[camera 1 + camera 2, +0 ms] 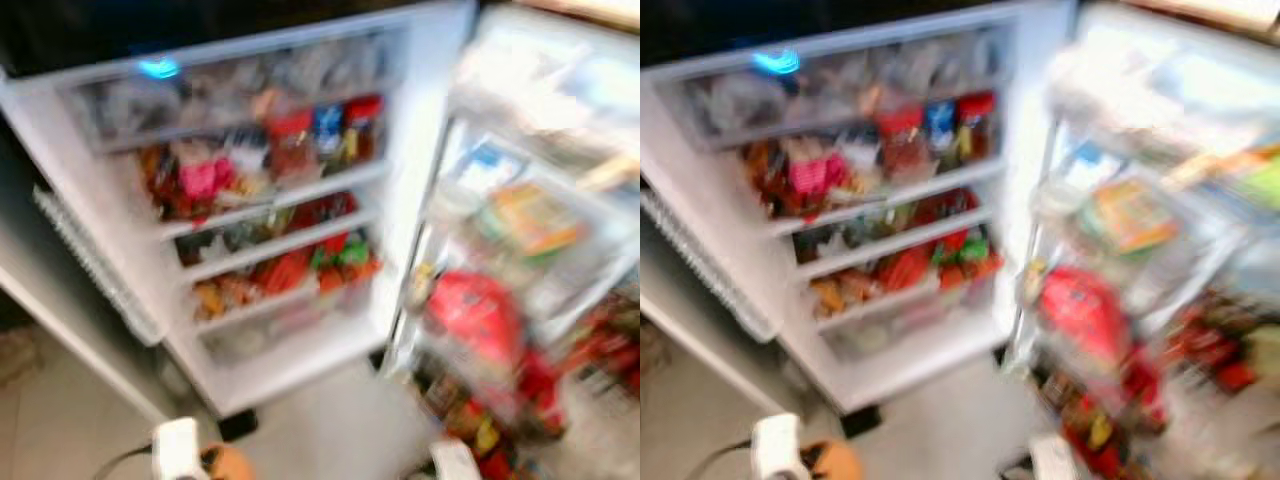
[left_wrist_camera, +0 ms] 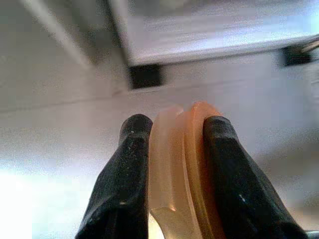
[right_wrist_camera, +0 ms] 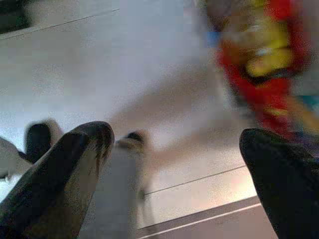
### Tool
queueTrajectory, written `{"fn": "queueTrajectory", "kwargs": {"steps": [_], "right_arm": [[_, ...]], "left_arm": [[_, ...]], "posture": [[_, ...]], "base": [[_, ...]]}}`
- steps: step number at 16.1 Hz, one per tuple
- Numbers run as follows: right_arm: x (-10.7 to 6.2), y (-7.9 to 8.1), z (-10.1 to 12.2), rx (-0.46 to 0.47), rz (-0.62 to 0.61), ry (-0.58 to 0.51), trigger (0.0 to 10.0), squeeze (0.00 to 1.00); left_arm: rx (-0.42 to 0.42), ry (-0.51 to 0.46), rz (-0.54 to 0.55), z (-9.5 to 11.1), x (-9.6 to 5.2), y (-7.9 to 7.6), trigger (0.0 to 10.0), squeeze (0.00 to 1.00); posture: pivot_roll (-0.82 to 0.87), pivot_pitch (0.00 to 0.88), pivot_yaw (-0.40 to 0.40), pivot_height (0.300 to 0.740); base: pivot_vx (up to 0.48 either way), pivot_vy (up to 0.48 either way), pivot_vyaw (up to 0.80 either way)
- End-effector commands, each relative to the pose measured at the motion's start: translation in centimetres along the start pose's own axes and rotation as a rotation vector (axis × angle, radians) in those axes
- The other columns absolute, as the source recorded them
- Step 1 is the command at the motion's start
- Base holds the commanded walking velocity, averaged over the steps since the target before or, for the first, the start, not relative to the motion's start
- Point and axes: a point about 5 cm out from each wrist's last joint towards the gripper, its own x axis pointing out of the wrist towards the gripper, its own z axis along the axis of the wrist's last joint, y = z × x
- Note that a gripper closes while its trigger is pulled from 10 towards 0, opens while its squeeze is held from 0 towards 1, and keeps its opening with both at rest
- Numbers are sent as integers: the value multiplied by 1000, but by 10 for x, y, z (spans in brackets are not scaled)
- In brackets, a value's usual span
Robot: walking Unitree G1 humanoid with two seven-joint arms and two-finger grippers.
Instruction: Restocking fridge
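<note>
Left gripper (image 2: pixel 172 134) around orange item (image 2: pixel 182 164), near fridge (image 1: pixel 300 330).

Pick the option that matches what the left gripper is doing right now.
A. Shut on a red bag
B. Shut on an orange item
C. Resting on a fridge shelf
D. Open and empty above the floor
B: in the left wrist view the left gripper has its two black fingers pressed against either side of an orange item, with the floor beyond it.
</note>
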Motion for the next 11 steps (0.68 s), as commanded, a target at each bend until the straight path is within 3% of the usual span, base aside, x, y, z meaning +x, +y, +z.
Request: {"fn": "queueTrajectory", "kwargs": {"steps": [1, 3, 4, 5, 7, 10, 11], "right_arm": [[1, 10, 3, 1, 24, -5, 10000, 0], [0, 7, 1, -5, 35, -2, 10000, 0], [-1, -2, -3, -9, 35, 4, 10000, 0], [-2, -8, -6, -8, 33, 10, 10000, 0], [-3, -12, -8, -11, 38, 15, 10000, 0], [-3, -11, -9, -22, 55, 19, 10000, 0], [-3, -12, -11, -34, 75, 29, 10000, 0]], "left_arm": [[-28, -85, 3, 19, 3, 5, 10000, 0], [-67, -201, -25, 45, 6, 1, 10000, 0], [-105, -289, -58, 65, 7, -3, 10000, 0], [-197, -380, -106, 84, 5, -9, 10000, 0], [-621, -437, -204, 104, 1, -17, 10000, 0], [-710, -490, -296, 115, -10, -23, 10000, 0], [-776, -489, -341, 114, -13, -24, 10000, 0]], "posture": [[-28, 20, 16, 740], [-31, 16, 17, 740], [-33, 14, 17, 740], [-41, 11, 21, 740], [-38, 9, 20, 740], [-32, 14, 16, 740], [-31, 20, 14, 740]], "base": [[0, 0, 0], [0, 0, 0], [0, 0, 0], [0, 0, 0], [0, 0, 0], [0, 0, 0], [0, 0, 0]]}}
